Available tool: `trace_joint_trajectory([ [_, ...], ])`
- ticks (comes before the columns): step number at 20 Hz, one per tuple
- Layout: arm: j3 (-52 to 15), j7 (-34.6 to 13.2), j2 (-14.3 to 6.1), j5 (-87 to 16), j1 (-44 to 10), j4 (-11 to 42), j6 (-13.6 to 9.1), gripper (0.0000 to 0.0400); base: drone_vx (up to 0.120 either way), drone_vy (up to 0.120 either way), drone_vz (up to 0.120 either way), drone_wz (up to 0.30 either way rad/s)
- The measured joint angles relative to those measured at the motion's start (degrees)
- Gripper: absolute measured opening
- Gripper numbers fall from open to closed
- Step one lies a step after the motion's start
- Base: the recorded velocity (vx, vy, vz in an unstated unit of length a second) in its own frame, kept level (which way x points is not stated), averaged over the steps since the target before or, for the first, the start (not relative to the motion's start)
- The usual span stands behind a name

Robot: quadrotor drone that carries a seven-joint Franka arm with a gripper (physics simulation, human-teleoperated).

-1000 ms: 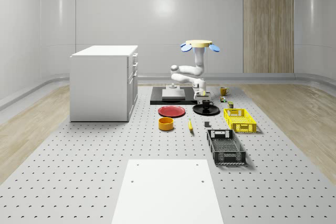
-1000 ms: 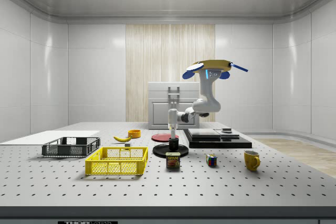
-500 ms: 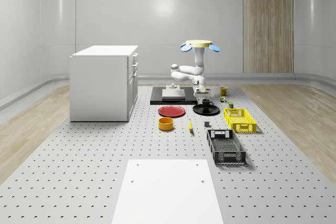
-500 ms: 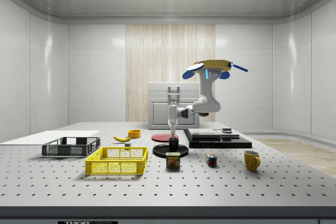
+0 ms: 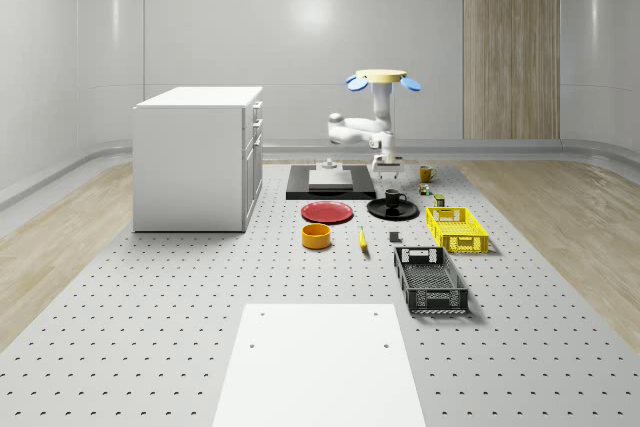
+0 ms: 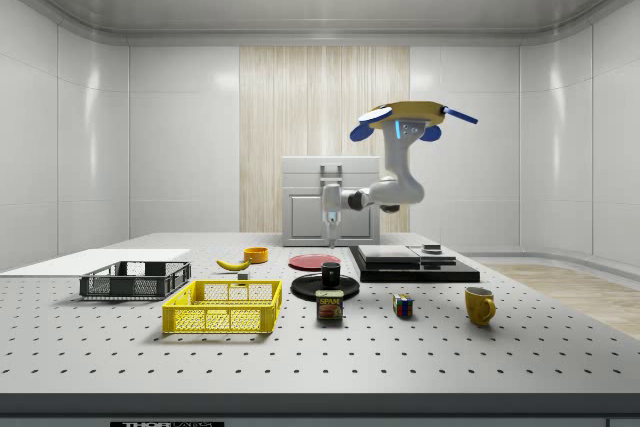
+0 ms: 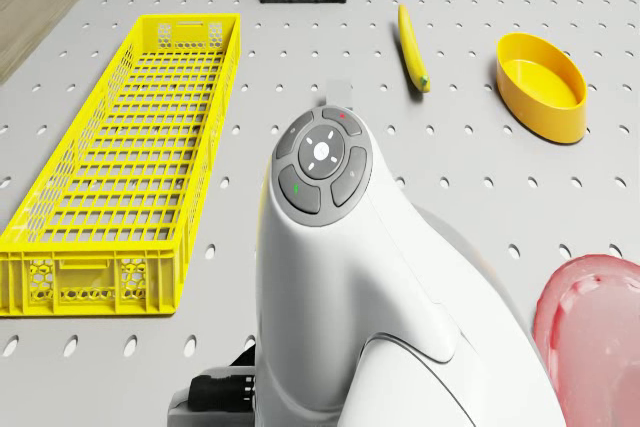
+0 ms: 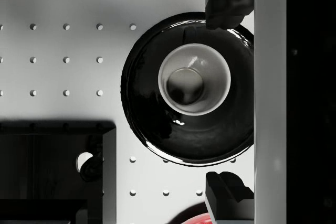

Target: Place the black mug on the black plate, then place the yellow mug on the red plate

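Note:
The black mug (image 5: 396,197) (image 6: 331,274) stands upright on the black plate (image 5: 380,211) (image 6: 305,289). From the wrist view I look straight down into the mug (image 8: 194,80), centred on the plate (image 8: 147,108). My gripper (image 5: 385,169) (image 6: 329,219) (image 8: 226,98) hangs open well above the mug, holding nothing, its fingers (image 8: 228,6) spread wide. The drone (image 5: 383,79) (image 6: 412,117) hovers above the black platform, behind the plate. The red plate (image 5: 327,212) (image 6: 313,261) (image 7: 590,327) lies beside the black one. The yellow mug (image 5: 426,174) (image 6: 480,305) stands apart, at the side view's right.
A yellow crate (image 5: 457,228) (image 7: 130,157), black crate (image 5: 430,280), banana (image 5: 362,239) (image 7: 412,47) and yellow bowl (image 5: 317,236) (image 7: 543,87) lie near the plates. A Spam can (image 6: 329,306) and Rubik's cube (image 6: 402,305) sit between plate and yellow mug. A white cabinet (image 5: 200,157) stands at the whole-scene view's left.
The gripper has let go of the black mug and risen straight up from it. The arm has lifted and the drone has climbed a little. The mug stays on the black plate.

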State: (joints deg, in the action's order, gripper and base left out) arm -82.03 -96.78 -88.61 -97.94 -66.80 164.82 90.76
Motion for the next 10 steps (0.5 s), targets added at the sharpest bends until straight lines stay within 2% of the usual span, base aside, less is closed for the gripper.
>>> trace_joint_trajectory([
  [2,-0.25,-0.02,-0.12,0.27,-0.01,0.02,0.04,0.04,-0.12,0.12,0.1,0.0],
  [10,-0.65,-0.07,-0.59,0.78,-0.06,0.04,0.4,0.04,-0.12,0.12,0.0,0.0],
])
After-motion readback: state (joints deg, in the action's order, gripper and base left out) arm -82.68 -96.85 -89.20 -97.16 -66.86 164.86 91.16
